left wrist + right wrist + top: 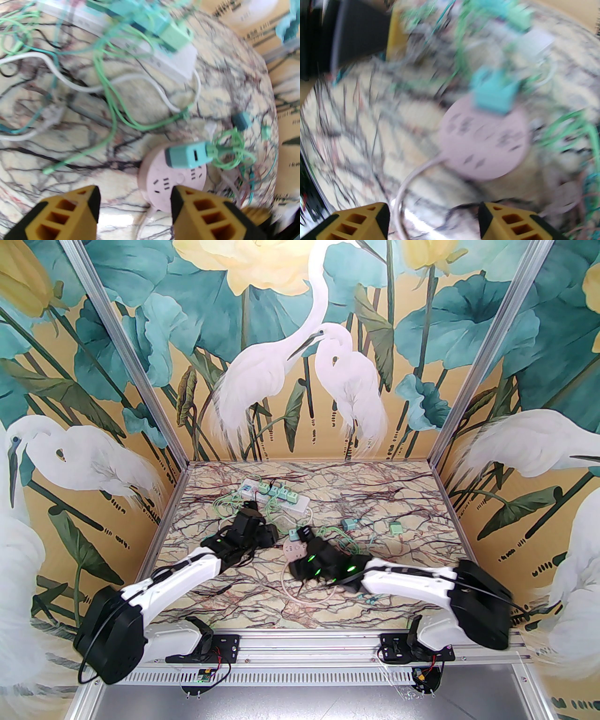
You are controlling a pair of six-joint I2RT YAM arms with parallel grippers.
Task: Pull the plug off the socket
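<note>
A round pink socket (295, 551) lies mid-table with a teal plug (294, 534) sitting in its far side. In the left wrist view the socket (173, 180) lies just ahead of my right-hand finger (187, 211), and the plug (187, 155) trails a green cable. My left gripper (135, 204) is open with nothing between its fingers. It sits left of the socket in the top view (271, 535). The right wrist view is blurred. My right gripper (433, 220) is open, short of the socket (485, 138) and the plug (492, 96), close to them from the right (307, 540).
A white power strip (276, 498) with several green plugs lies at the back, with green and white cables tangled around it. Two loose teal and green plugs (349, 523) (395, 528) lie to the right. The socket's pink cable (300, 598) loops toward the near edge.
</note>
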